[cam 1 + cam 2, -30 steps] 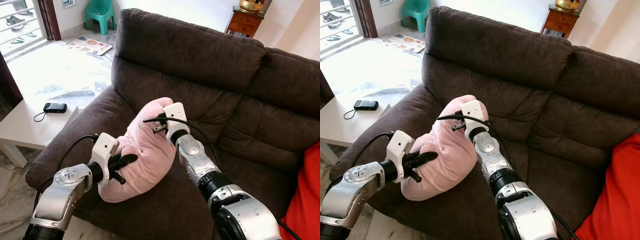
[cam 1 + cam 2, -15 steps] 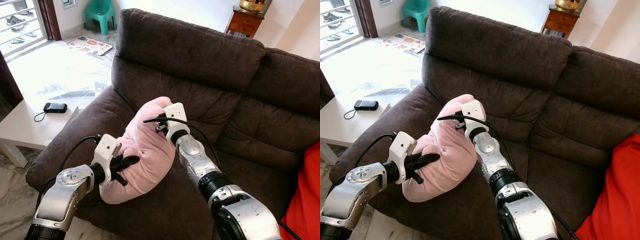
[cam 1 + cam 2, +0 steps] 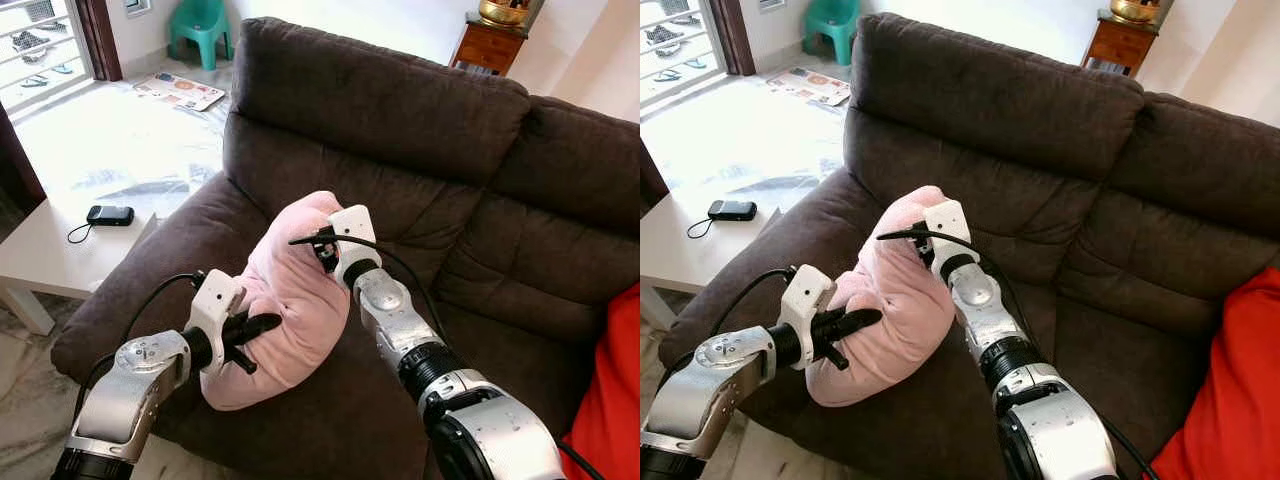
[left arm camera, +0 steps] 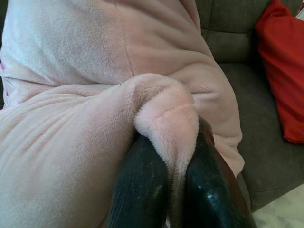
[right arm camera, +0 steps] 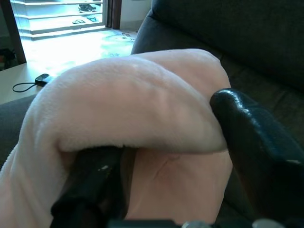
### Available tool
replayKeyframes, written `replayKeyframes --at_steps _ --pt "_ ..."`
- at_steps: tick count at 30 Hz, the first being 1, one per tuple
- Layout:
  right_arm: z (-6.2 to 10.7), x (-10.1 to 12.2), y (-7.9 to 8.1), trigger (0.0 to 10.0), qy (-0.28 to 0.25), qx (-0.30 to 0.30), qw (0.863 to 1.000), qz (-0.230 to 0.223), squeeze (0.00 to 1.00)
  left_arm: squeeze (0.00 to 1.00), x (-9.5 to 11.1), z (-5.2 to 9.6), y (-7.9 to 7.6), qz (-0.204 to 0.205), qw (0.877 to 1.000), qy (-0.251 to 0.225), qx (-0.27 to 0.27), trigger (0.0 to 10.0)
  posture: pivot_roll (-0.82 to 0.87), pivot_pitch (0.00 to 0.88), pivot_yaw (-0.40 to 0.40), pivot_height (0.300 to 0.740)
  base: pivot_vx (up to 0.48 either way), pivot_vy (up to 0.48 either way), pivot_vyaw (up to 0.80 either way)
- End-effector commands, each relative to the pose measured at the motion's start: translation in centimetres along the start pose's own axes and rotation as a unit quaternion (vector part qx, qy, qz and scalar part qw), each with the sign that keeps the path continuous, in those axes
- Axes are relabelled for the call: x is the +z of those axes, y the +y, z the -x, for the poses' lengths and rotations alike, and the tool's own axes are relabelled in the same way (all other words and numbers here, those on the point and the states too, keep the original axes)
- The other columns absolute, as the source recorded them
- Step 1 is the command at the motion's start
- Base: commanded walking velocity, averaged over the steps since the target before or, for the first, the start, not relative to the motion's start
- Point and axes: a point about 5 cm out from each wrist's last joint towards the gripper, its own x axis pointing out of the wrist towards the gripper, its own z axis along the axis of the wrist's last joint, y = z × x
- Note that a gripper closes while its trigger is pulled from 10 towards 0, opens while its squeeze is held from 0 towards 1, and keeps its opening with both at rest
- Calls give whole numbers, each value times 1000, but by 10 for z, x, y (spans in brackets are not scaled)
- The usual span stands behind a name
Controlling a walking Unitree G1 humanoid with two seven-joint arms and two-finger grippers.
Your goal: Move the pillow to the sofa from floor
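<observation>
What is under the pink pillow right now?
The pink pillow, pinched by the left gripper and right gripper, lies over the brown sofa's seat and armrest. Anything beneath it is hidden.

No text can be read; the printed mat (image 3: 179, 91) on the floor seems too blurred.

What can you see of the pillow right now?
The pillow is pale pink, soft and fleecy, crumpled into a long lump. It lies tilted on the sofa seat by the armrest, upper end against the backrest. The left gripper pinches a fold of its lower end between both fingers; the right gripper clamps its upper end, fabric bulging over the fingers.
</observation>
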Motion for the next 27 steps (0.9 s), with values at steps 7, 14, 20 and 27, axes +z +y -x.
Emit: replayKeyframes --at_steps 7,14,20,27 --pt "-1 5 9 10000 -14 35 999 38 827 0 10 -10 -16 -17 998 -20 -48 10000 200 0 -205 740 0 0 0" --pt "6 -8 -22 10000 14 -9 997 71 0 0 8 -7 -14 -14 999 -20 -34 10000 206 0 -209 740 0 0 0" --pt "25 -19 -80 10000 22 -107 991 82 0 0 -12 4 12 -6 996 -8 87 10000 208 0 -210 740 0 0 0" --pt "67 -40 -146 10000 42 -242 966 76 0 0 -33 21 52 19 962 0 271 10000 192 0 -203 740 0 0 0"
